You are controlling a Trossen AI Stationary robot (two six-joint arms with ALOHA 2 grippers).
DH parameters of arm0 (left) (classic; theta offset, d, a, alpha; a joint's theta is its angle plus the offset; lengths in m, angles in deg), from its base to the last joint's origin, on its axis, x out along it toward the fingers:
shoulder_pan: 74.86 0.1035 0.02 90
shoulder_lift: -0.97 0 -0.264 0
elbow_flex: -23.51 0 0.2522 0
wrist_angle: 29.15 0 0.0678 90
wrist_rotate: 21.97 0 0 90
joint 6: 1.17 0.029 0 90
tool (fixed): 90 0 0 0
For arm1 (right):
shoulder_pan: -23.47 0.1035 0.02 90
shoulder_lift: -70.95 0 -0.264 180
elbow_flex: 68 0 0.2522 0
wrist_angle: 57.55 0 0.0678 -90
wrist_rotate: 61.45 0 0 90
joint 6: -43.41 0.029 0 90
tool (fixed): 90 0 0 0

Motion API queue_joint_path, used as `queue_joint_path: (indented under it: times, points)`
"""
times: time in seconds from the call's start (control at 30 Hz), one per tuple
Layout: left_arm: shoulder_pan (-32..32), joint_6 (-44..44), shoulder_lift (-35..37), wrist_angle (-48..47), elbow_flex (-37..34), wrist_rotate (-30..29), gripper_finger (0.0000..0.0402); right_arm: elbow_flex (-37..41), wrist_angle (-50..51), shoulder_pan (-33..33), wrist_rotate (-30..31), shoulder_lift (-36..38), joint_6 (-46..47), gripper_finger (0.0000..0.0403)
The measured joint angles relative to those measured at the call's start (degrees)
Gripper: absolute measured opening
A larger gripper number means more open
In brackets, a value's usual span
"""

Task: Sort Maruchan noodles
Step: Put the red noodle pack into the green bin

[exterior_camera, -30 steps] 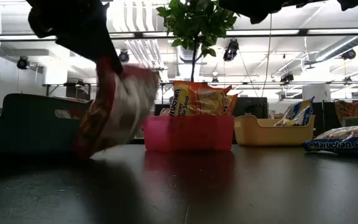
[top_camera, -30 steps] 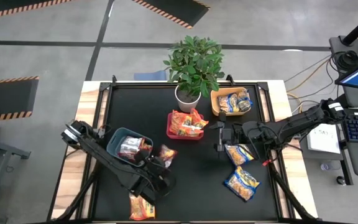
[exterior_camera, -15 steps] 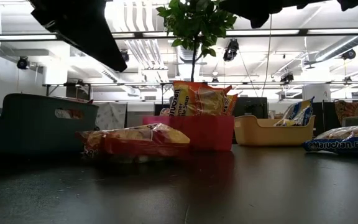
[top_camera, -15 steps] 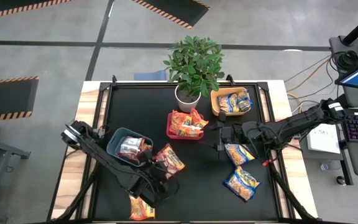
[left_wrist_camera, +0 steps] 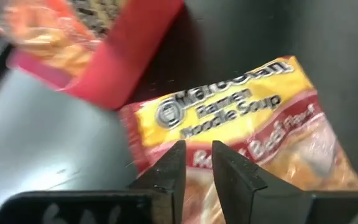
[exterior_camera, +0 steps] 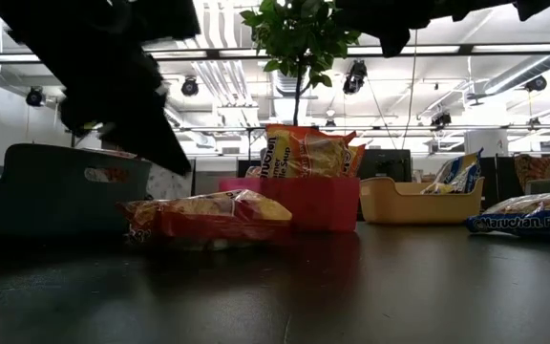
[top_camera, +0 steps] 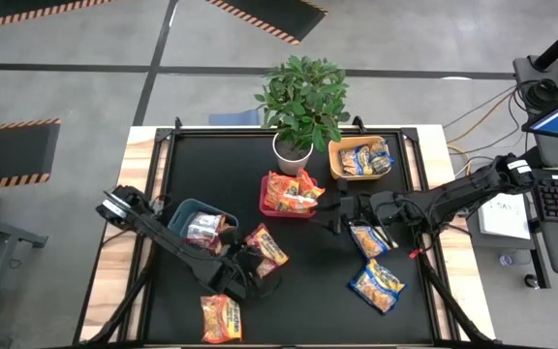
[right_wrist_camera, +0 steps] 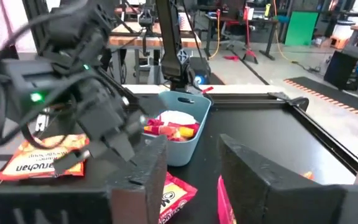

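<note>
- One orange packet (top_camera: 221, 319) is lying flat near the black table's (top_camera: 303, 281) front edge, toward the front-left corner.
- The left gripper (top_camera: 257, 274) is hanging above a red-and-yellow packet (top_camera: 267, 248) just beside the grey-blue bin (top_camera: 188, 212); its fingers (left_wrist_camera: 168, 172) are standing nearly together with a thin gap, holding nothing.
- That packet is lying flat, long axis running diagonally (label reading "Maruchan Ramen Noodle Soup").
- Two blue-and-yellow packets (top_camera: 376, 283) are resting toward the right edge, angled.
- The right gripper (top_camera: 333, 213) is waiting mid-table, fingers parted and empty.
- The red bin (top_camera: 269, 207), the orange bin (top_camera: 337, 165) and a potted plant (top_camera: 300, 99) are sitting toward the back edge.
- Ceiling lights are glowing beyond the table.
</note>
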Motion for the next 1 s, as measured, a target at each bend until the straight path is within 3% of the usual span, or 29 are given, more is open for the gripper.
queue_joint_path:
  times: [0.2,0.37,0.47,0.57,0.73,1.0]
  points:
    - [2.95,8.72,-0.07,14.99,-4.56,5.37,0.0042,-1.01,3.21,0.02,-1.43,-0.03,1.93,0.0096]
    - [3.83,16.34,-0.07,25.15,-4.89,7.31,0.004,-0.95,8.12,0.37,-8.83,-1.32,12.39,0.0073]
    - [3.89,23.8,0.15,31.91,-4.8,8.34,0.004,-0.77,8.94,2.17,-9.71,-4.45,18.0,0.0063]
    - [3.83,27.82,0.91,30.94,-4.48,9.52,0.004,-0.74,8.21,4.58,-8.69,-9.28,20.66,0.0057]
    - [3.19,28.07,5.25,23.73,-4.75,9.55,0.004,-3.11,6.9,6.58,-1.42,-18.85,23.04,0.0057]
    - [0.0,25.85,16.93,21.78,-7.84,9.6,0.004,-11.81,4.79,5.79,0.22,-31.27,19.09,0.0047]
